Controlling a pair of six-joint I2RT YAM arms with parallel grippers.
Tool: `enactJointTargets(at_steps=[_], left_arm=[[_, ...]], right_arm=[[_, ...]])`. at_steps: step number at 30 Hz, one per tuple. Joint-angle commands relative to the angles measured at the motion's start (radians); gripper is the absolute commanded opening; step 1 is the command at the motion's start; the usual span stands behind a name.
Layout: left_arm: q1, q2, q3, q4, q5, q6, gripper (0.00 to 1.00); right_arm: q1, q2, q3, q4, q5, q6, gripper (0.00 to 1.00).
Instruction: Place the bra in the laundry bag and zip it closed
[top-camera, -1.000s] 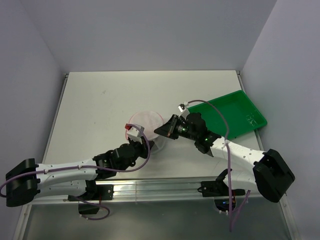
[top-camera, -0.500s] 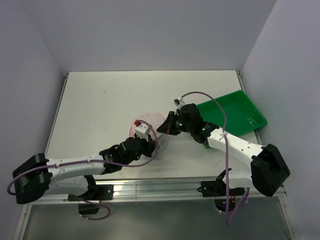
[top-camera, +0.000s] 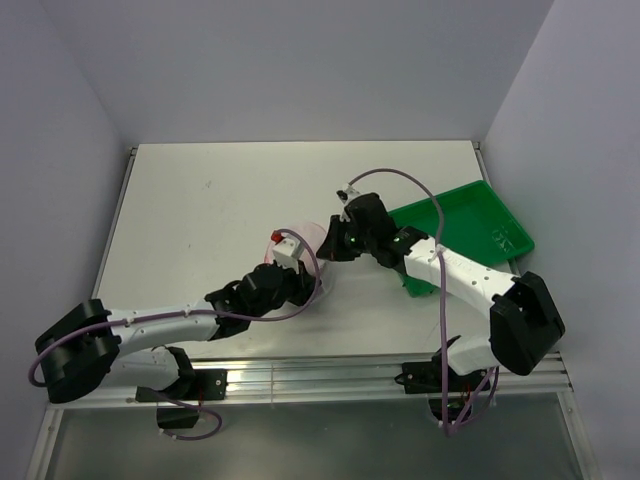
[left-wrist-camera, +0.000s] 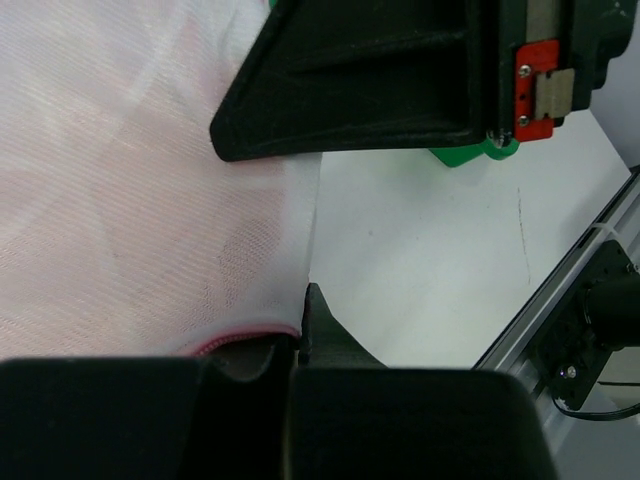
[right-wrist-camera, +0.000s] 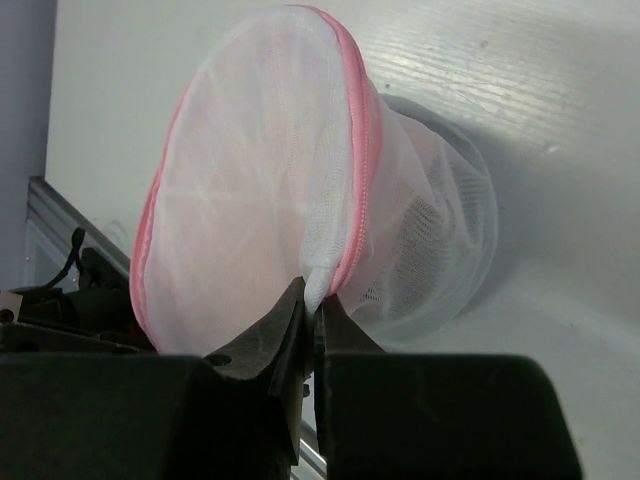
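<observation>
From above, your left gripper (top-camera: 300, 275) and right gripper (top-camera: 330, 250) are holding the small round white mesh laundry bag with a pink zip rim (top-camera: 310, 238), on the white table (top-camera: 200, 200) near the green plastic tray (top-camera: 470, 215). In the left wrist view, the fingers are pressing together on the pink rim. In the right wrist view, they are pinching mesh beside the zip; a pale pink tint inside is probably the soft bra (right-wrist-camera: 230, 225). Pulling the arms apart could slip a pinch or snag fabric in the zip. You are handling one bag, one bra, one tray.
</observation>
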Motion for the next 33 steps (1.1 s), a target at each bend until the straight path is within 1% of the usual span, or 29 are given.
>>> enactJointTargets(at_steps=[1, 3, 5, 7, 8, 9, 10, 11, 12, 13, 14, 15, 16, 17, 19, 21, 22, 25, 26, 28, 29, 30, 32, 33], left_arm=[[-0.016, -0.122, -0.049, -0.113, 0.067, -0.01, 0.0], [0.0, -0.142, -0.051, -0.156, 0.041, 0.004, 0.0], [0.001, -0.149, -0.04, -0.209, -0.01, 0.016, 0.0], [0.006, -0.158, -0.042, -0.181, -0.016, 0.015, 0.0], [0.007, -0.159, -0.042, -0.16, 0.01, 0.012, 0.0], [0.009, -0.152, -0.04, -0.14, 0.021, 0.006, 0.0], [0.009, -0.142, -0.028, -0.126, 0.028, 0.004, 0.0], [0.009, -0.135, -0.023, -0.103, 0.039, 0.003, 0.0], [0.009, -0.118, -0.02, -0.086, 0.045, -0.004, 0.0], [0.009, -0.113, -0.029, -0.063, 0.048, -0.013, 0.0], [0.009, -0.109, -0.032, -0.017, 0.054, -0.022, 0.0], [0.009, -0.097, -0.035, 0.0, 0.061, -0.042, 0.0], [0.009, -0.092, -0.035, 0.012, 0.062, -0.048, 0.0], [0.009, -0.087, -0.035, 0.024, 0.062, -0.053, 0.0], [0.009, -0.087, -0.041, 0.049, 0.058, -0.057, 0.0], [0.009, -0.096, -0.057, 0.082, 0.048, -0.074, 0.0], [0.009, -0.098, -0.064, 0.087, 0.047, -0.08, 0.0], [0.009, -0.093, -0.054, 0.078, 0.038, -0.085, 0.0], [0.007, -0.092, -0.057, 0.087, 0.038, -0.091, 0.0], [0.006, -0.09, -0.074, 0.121, 0.028, -0.108, 0.0], [0.004, -0.09, -0.08, 0.13, 0.025, -0.117, 0.0], [0.004, -0.092, -0.084, 0.139, 0.021, -0.135, 0.0], [0.003, -0.096, -0.085, 0.144, 0.01, -0.146, 0.0], [0.001, -0.099, -0.088, 0.147, 0.001, -0.158, 0.0]], right_arm=[[-0.071, -0.007, 0.053, 0.044, 0.369, -0.141, 0.0], [-0.078, -0.013, 0.036, 0.067, 0.342, -0.136, 0.0], [-0.082, 0.009, 0.06, 0.053, 0.314, -0.136, 0.0], [-0.077, 0.026, 0.054, 0.059, 0.242, -0.125, 0.0], [-0.072, 0.006, 0.042, 0.088, 0.231, -0.101, 0.02], [-0.071, -0.01, 0.025, 0.107, 0.196, -0.079, 0.1], [-0.069, -0.028, -0.011, 0.124, 0.19, -0.058, 0.2], [-0.069, -0.071, -0.035, 0.162, 0.182, -0.008, 0.42], [-0.069, -0.097, -0.058, 0.183, 0.161, 0.017, 0.5], [-0.069, -0.129, -0.119, 0.199, 0.156, 0.042, 0.56], [-0.069, -0.161, -0.16, 0.263, 0.154, 0.1, 0.62], [-0.068, -0.23, -0.2, 0.295, 0.148, 0.135, 0.69], [-0.069, -0.261, -0.282, 0.329, 0.128, 0.201, 0.7], [-0.068, -0.311, -0.318, 0.376, 0.128, 0.23, 0.7], [-0.066, -0.344, -0.398, 0.415, 0.115, 0.296, 0.7], [-0.066, -0.378, -0.436, 0.463, 0.085, 0.338, 0.7], [-0.063, -0.388, -0.476, 0.489, 0.067, 0.385, 0.7], [-0.042, -0.415, -0.524, 0.579, 0.01, 0.459, 0.71], [-0.033, -0.422, -0.53, 0.607, -0.011, 0.47, 0.74], [-0.005, -0.43, -0.539, 0.604, -0.021, 0.488, 0.75], [0.0, -0.453, -0.553, 0.607, -0.018, 0.5, 0.77], [0.004, -0.465, -0.568, 0.613, 0.004, 0.514, 0.77], [0.006, -0.502, -0.599, 0.586, 0.027, 0.528, 0.83], [0.006, -0.51, -0.604, 0.579, 0.041, 0.527, 0.84]])
